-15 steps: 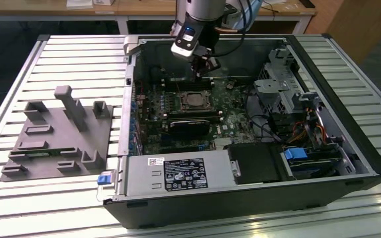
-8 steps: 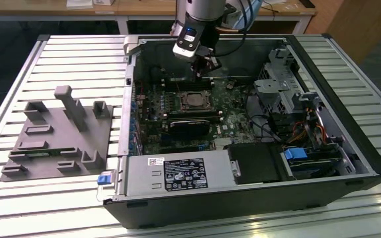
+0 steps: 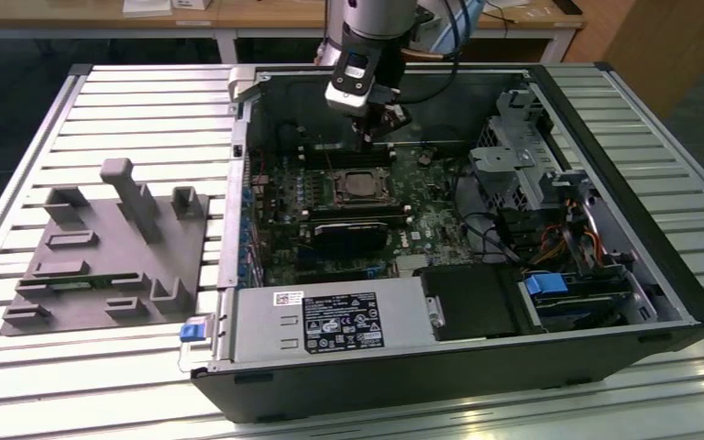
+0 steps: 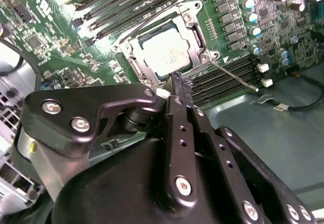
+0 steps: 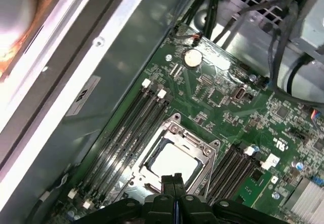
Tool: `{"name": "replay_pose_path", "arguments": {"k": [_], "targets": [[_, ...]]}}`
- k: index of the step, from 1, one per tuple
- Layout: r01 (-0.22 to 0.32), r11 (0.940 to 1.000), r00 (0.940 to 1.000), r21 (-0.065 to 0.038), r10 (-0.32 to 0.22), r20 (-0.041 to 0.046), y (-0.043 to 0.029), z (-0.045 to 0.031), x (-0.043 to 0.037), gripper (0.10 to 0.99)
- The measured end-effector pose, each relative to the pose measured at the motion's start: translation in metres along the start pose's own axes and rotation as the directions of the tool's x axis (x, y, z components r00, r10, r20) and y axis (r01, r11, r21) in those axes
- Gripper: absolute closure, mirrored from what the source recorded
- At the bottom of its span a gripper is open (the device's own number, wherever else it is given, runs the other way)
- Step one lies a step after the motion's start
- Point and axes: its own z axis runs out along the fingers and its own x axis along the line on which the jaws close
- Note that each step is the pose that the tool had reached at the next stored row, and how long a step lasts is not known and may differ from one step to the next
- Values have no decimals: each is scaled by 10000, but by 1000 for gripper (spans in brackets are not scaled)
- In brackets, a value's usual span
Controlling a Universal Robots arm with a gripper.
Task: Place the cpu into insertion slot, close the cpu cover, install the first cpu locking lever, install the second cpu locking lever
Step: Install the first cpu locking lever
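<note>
One Universal Robots arm reaches down from the top of the exterior view into an open computer case [image 3: 641, 302] that lies on a slatted metal counter [image 3: 120, 87]. Its pincer [image 3: 379, 136] hangs above the motherboard, just behind the insertion slot [image 3: 334, 186], where the cpu [image 3: 361, 188] sits as a pale square. A grey moulded fixture tray [image 3: 95, 266] lies on the counter towards the exterior view's left, close beside the case.

In the second wrist view the pincer [image 4: 182, 84] has its two black fingers pressed together and holds nothing; the tips hover just beside the socket's edge. The cpu [image 4: 166, 51] lies flat in the slot, and the cpu cover [image 4: 195, 36] frames it, down over its edges. A thin metal locking lever [image 4: 235, 77] runs from the socket's corner out across the memory slots [image 4: 228, 84]; whether it is hooked down I cannot tell.

In the first wrist view the shut fingertips [image 5: 170, 179] stand at the near edge of the cpu [image 5: 174, 160], with the cover [image 5: 202, 150] around it. Long memory slots [image 5: 126, 133] flank the socket, and a coin cell battery [image 5: 192, 58] sits further along the board.
</note>
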Motion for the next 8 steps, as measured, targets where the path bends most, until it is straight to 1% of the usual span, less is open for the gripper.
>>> {"name": "replay_pose_path", "arguments": {"k": [2, 4, 6, 8], "targets": [[347, 9994, 9994, 6, -347, -2, 0, 0, 0, 969], [724, 9974, 9974, 11, -724, -5, 0, 0, 0, 969], [1082, 9941, 9941, 15, -1082, -9, 0, 1, 0, 969], [1440, 9896, 9896, 19, -1440, -12, 0, 1, 0, 969]]}}
